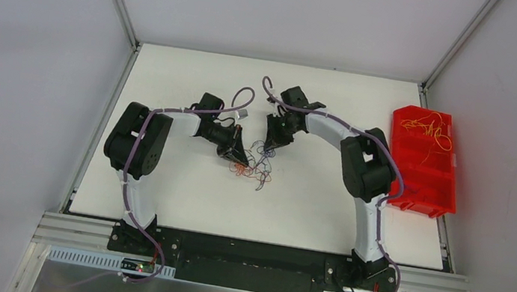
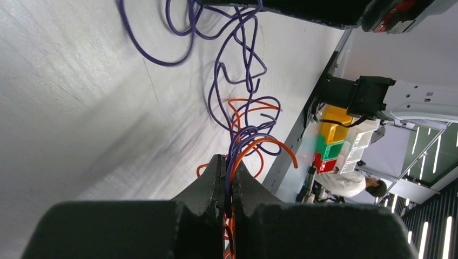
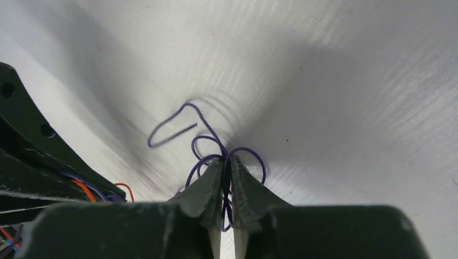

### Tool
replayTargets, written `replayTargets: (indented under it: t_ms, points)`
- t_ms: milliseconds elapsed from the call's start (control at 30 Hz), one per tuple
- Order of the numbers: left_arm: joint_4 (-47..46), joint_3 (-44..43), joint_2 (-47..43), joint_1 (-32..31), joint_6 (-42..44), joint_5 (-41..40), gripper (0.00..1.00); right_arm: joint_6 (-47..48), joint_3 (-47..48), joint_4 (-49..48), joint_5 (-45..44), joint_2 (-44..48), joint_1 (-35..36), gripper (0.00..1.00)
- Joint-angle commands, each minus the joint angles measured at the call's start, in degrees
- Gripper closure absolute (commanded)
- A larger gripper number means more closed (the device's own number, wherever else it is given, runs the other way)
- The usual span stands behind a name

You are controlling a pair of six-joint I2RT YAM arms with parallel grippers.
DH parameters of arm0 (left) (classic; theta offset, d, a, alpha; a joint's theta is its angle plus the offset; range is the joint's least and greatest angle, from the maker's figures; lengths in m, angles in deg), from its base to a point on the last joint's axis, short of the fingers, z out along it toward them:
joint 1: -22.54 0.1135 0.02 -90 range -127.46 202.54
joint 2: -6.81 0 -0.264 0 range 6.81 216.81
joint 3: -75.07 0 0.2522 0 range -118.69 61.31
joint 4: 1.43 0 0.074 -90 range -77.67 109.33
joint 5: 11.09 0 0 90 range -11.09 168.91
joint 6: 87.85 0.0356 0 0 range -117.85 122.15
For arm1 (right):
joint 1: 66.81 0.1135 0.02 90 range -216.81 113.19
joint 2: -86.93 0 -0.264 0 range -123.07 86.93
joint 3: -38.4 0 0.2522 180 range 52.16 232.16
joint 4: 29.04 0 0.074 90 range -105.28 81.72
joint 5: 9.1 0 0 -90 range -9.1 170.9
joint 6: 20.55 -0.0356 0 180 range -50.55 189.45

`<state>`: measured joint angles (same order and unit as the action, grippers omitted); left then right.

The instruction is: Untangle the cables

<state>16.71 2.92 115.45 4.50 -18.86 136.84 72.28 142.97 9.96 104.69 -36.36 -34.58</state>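
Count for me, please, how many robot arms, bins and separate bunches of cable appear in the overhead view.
Robot arms: 2, the left arm and the right arm
Bins: 1, the red bin
Cable bunches: 2, the tangled cables on the table and the orange-yellow cables in the bin
Total: 5

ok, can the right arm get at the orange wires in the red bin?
Likely yes for reach: the red bin sits open beside that arm, nothing over the orange wires. But the right gripper is shut on a purple cable, so it must let go first.
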Motion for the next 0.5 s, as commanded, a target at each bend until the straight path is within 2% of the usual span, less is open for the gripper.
replayTargets:
  t_ms: [0, 133, 300, 467]
  points:
    - [3.52, 0.37, -4.24, 0.12, 3.39, 0.33, 1.0, 1.81, 0.88, -0.93, -5.7, 0.99, 0.29, 0.94]
    - [5.55, 3.0, -10.85, 1.43, 4.94, 0.93, 1.0, 4.31, -1.19, -1.07, -8.71, 6.53, -2.45, 0.99]
    - [14.88, 4.2, -19.2, 1.91, 13.4, 0.46, 1.0, 6.19, 0.18, -0.61, -11.63, 12.36, -8.58, 1.0]
    - [23.28, 4.83, -22.91, 3.12, 21.24, -0.36, 1.0, 4.13, 5.63, -0.17, -7.62, 16.3, -16.67, 1.0]
